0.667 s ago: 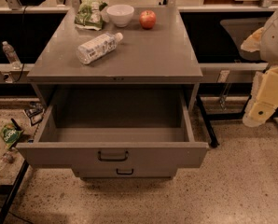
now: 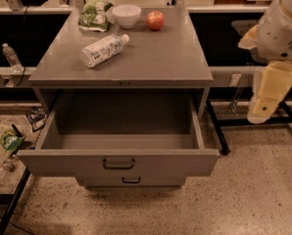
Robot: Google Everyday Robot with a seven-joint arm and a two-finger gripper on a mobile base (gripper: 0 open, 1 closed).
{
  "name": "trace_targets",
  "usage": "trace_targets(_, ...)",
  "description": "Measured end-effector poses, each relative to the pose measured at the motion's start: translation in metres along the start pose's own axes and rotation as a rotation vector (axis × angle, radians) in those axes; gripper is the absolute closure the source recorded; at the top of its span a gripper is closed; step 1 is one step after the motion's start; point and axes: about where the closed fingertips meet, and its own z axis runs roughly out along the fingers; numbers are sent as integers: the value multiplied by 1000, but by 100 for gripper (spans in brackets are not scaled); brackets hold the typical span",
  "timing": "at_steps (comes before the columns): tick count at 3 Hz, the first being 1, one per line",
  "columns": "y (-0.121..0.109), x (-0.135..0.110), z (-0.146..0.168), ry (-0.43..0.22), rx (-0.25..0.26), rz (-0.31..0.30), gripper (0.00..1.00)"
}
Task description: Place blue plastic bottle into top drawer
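The blue plastic bottle (image 2: 103, 49) lies on its side on the grey cabinet top (image 2: 156, 58), left of centre, white cap pointing to the back right. The top drawer (image 2: 62, 155) is pulled fully open below it and looks empty; its dark bar handle (image 2: 119, 164) is centred on the front. My gripper (image 2: 264, 99) hangs at the far right on the cream arm, beside the cabinet and higher than its top, well apart from the bottle and holding nothing that I can see.
A white bowl (image 2: 126, 14), a red apple (image 2: 155, 20) and a green snack bag (image 2: 94, 16) stand at the back of the cabinet top. The lower drawer front (image 2: 131, 180) is shut. A thin bottle (image 2: 11, 57) stands far left. Packets (image 2: 10, 142) lie on the floor at left.
The arm with my gripper has shifted slightly left. The bottle and the drawer have not moved.
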Motion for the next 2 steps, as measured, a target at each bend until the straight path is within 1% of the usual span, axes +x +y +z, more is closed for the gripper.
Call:
trace_targets(1,-48,-33,18,77,21,-174,0)
trace_targets(2,-48,-33,18,74,23,-172,0)
